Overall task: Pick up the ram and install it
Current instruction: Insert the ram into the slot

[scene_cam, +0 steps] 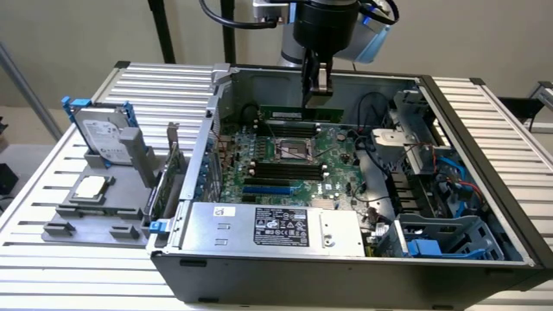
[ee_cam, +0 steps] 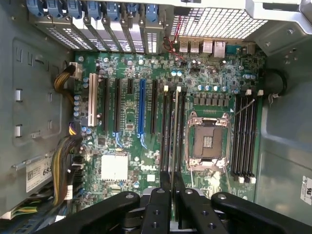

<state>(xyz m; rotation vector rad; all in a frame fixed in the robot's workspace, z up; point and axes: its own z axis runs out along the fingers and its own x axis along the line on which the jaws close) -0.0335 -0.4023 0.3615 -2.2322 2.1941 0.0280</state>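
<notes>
The ram (scene_cam: 302, 115) is a long thin green stick held level inside the open computer case, above the far part of the green motherboard (scene_cam: 285, 162). My gripper (scene_cam: 317, 96) comes down from above and is shut on the ram's top edge. In the wrist view the black fingers (ee_cam: 161, 204) pinch the ram (ee_cam: 174, 126), which shows edge-on as a narrow strip. It lies along the black memory slots (ee_cam: 165, 131) beside the CPU socket (ee_cam: 207, 141). Whether it touches a slot I cannot tell.
The case walls (scene_cam: 216, 110) surround the board. A power supply (scene_cam: 276, 227) sits at the near side and a blue drive cage (scene_cam: 441, 240) at the exterior view's right. On the exterior view's left, a grey fixture (scene_cam: 87, 220) holds a hard drive (scene_cam: 102, 136) and a bracketed card (scene_cam: 168, 175).
</notes>
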